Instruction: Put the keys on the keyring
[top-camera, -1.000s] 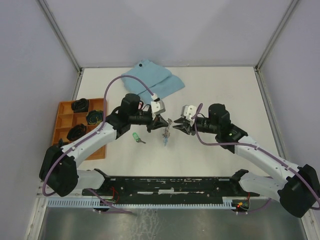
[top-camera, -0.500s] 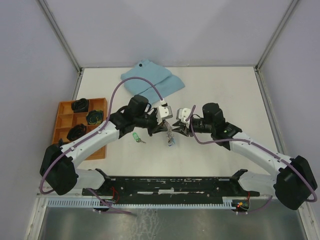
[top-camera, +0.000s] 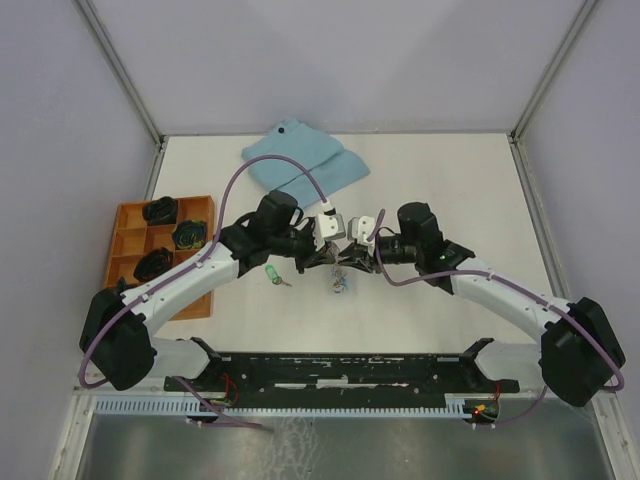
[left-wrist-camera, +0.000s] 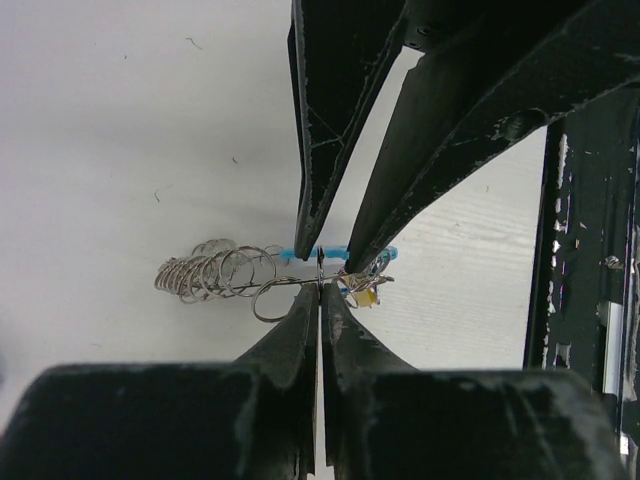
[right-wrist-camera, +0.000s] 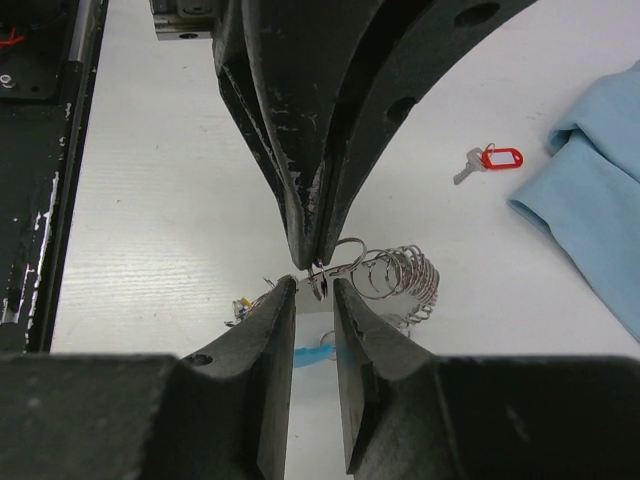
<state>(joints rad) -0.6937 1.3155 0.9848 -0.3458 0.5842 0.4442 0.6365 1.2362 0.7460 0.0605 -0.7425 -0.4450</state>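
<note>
The keyring (left-wrist-camera: 215, 272) (top-camera: 341, 281), a coil of grey wire loops with a blue strap (left-wrist-camera: 385, 252) and a yellow tag, hangs low over the table between both arms. My left gripper (left-wrist-camera: 320, 287) is shut on one wire loop of it. My right gripper (right-wrist-camera: 315, 283) faces it tip to tip, jaws a narrow way apart around the loop's end, with the blue strap (right-wrist-camera: 318, 353) showing in the gap. A green-tagged key (top-camera: 272, 274) lies left of the ring. A red-tagged key (right-wrist-camera: 488, 160) lies near the cloth. The blue-tagged key is out of view.
A folded light-blue cloth (top-camera: 305, 163) lies at the back of the table. An orange compartment tray (top-camera: 125, 245) holding dark items stands at the left. The black base rail (top-camera: 340, 370) runs along the near edge.
Both grippers have closed in on each other at the table's middle, and the right one now meets the left tip to tip. The keyring shifted slightly right and down with the left gripper.
</note>
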